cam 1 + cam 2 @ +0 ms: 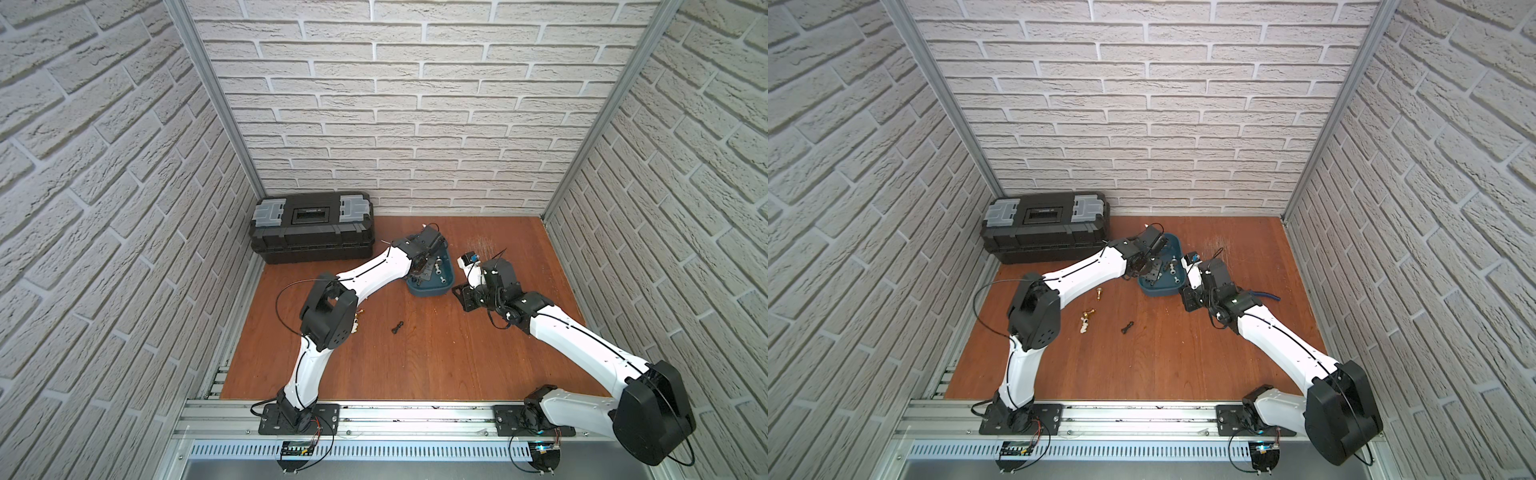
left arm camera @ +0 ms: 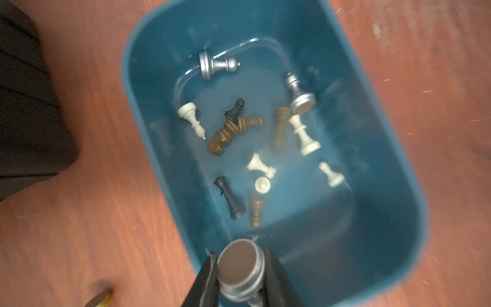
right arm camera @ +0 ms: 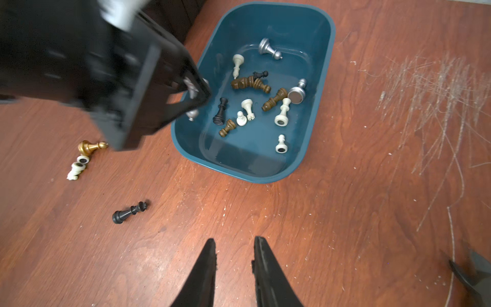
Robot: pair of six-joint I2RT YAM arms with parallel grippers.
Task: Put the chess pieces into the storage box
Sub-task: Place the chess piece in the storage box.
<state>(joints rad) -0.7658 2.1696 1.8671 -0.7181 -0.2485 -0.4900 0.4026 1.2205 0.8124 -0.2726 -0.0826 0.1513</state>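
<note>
Chess pieces (image 3: pixel 251 82) are lying toppled across the floor of the storage box (image 3: pixel 239 175), a teal tub with rounded corners that is sitting on the wooden tabletop (image 3: pixel 345 212) toward the back. About a dozen are resting inside it, in white, black, silver and a brownish wood tone, among them a silver pawn (image 3: pixel 269 49) lying on its side near the far end. The left gripper (image 2: pixel 240 265) is hanging over one corner of the box, its jaws pinching a silver piece (image 2: pixel 239 261) whose round, brown-faced base is facing the wrist camera; the piece is hanging just inside the rim, above the box floor. The right gripper (image 3: pixel 234 239) is hovering over bare wood just beside the box's near end, its jaws standing apart with nothing between them. Other pieces are lying outside the box. A tall black crowned piece (image 3: pixel 130 211) is lying on its side on open wood, well apart from the box. A gold pawn (image 3: pixel 91 147) is lying beside two white pieces (image 3: pixel 78 167), the three huddling close together near the left arm. In a top view another gold piece (image 1: pixel 1099 293) is showing just beside the left forearm. A black toolbox (image 1: pixel 311 228) is sitting in the back left corner against the brick-patterned wall.
</note>
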